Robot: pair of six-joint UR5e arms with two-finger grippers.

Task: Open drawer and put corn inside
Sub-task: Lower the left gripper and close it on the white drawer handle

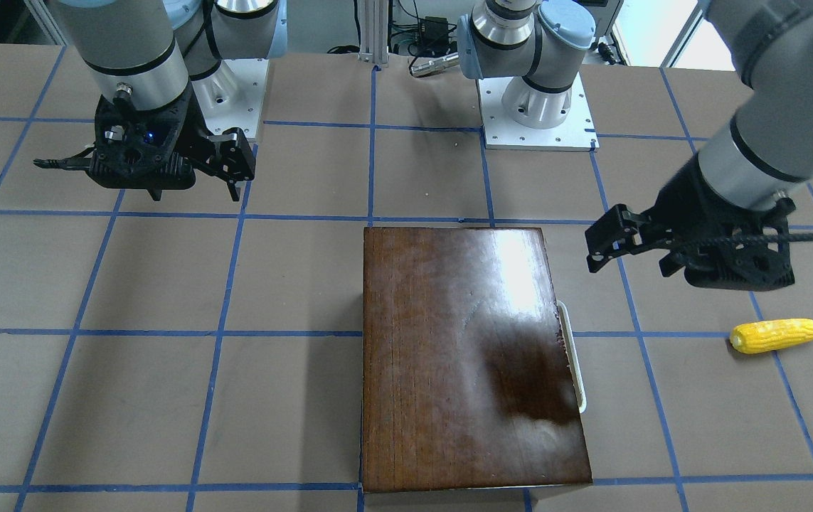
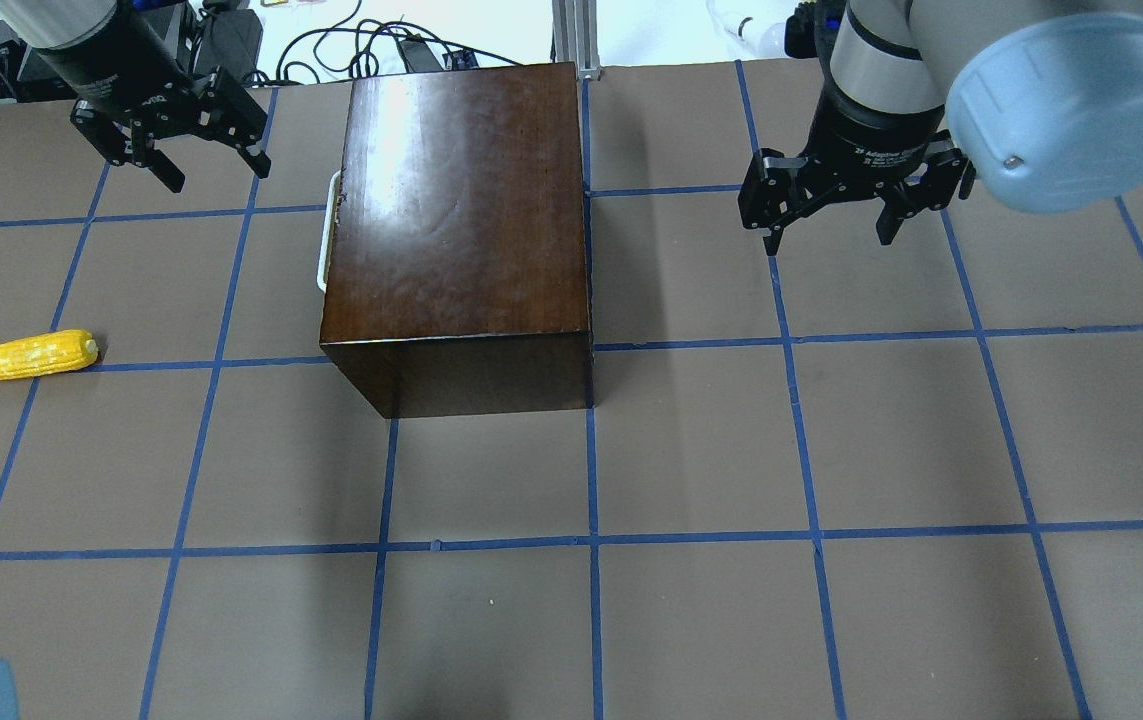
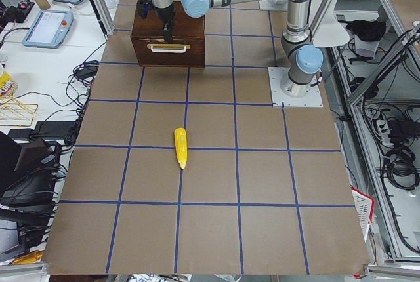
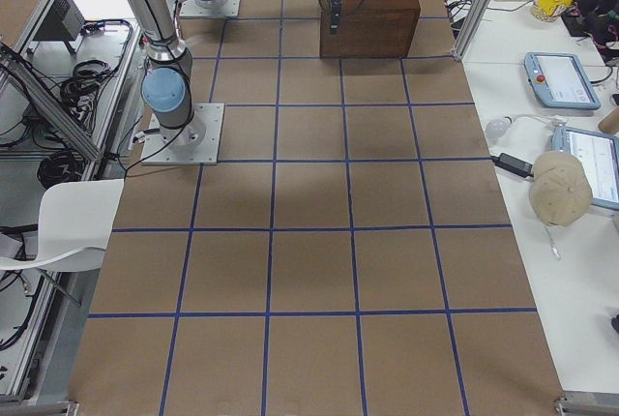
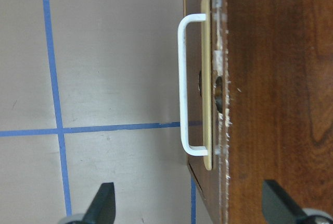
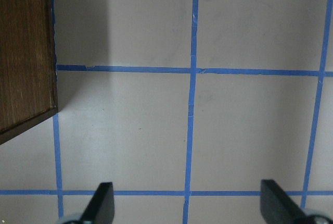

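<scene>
Fingertips (image 5: 101, 203) of the left gripper (image 2: 211, 165) poke in at the wrist view's lower edge, spread wide with nothing between them; the rest is cut off. It hovers above the pushed-in drawer (image 5: 196, 179), of which only the chipped front edge and white loop handle (image 5: 182, 83) show beside the dark box (image 2: 461, 200). The right gripper (image 2: 828, 235), likewise spread and empty, hangs over the table (image 2: 691, 450) on the box's other side. The corn (image 2: 26, 355) lies on the table, well apart from the box, on the handle side.
</scene>
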